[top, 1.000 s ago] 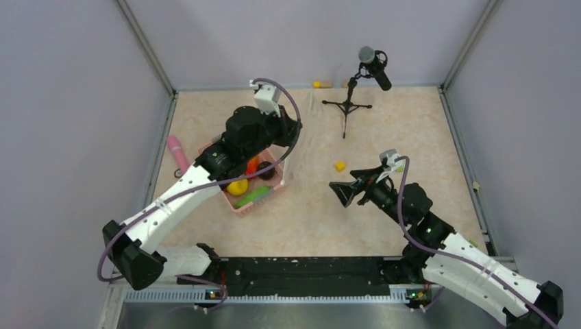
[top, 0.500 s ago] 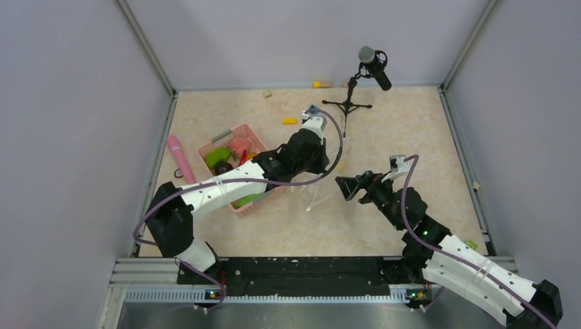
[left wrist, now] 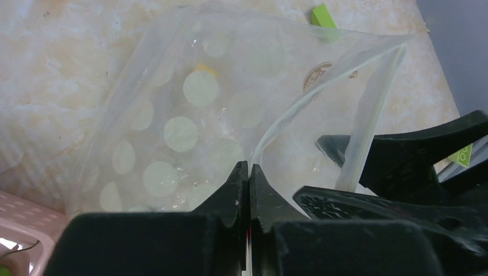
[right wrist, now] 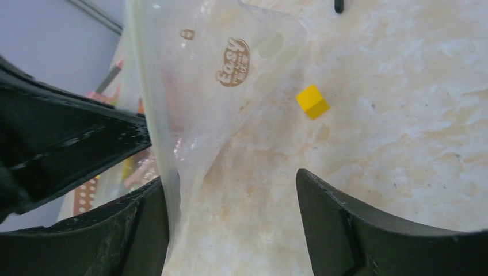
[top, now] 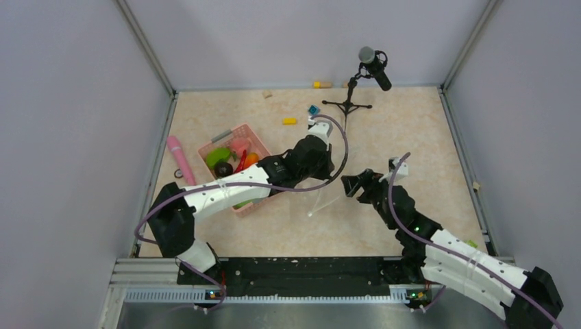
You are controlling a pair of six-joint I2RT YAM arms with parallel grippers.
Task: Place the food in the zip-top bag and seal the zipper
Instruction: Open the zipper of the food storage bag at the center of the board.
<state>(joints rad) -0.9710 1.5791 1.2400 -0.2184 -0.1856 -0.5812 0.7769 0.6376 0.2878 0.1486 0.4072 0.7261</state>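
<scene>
The zip-top bag (left wrist: pixel 190 115), clear with white dots, hangs from my left gripper (left wrist: pixel 248 167), whose jaws are shut on its mouth edge. From above, that gripper (top: pixel 327 164) is at the table's middle. The zipper (right wrist: pixel 141 86) runs as a whitish strip down to the inner face of one finger of my right gripper (right wrist: pixel 230 181), which stands open. That gripper (top: pixel 351 184) sits just right of the left one. The food lies in the pink basket (top: pixel 214 140): a green pepper (top: pixel 219 155), a red chili (top: pixel 241 161), an orange (top: pixel 252 158) and a dark fruit (top: pixel 223 168).
A microphone on a tripod (top: pixel 351 103) stands at the back. A pink stick (top: pixel 178 156) lies left of the basket. Small yellow blocks (top: pixel 290 121) (right wrist: pixel 312 102) and a blue block (top: pixel 314 110) lie on the floor behind the grippers.
My left arm has come down and toward the front to the table's middle, carrying the bag. My right gripper has moved down to the bag's edge, and its jaws have narrowed.
</scene>
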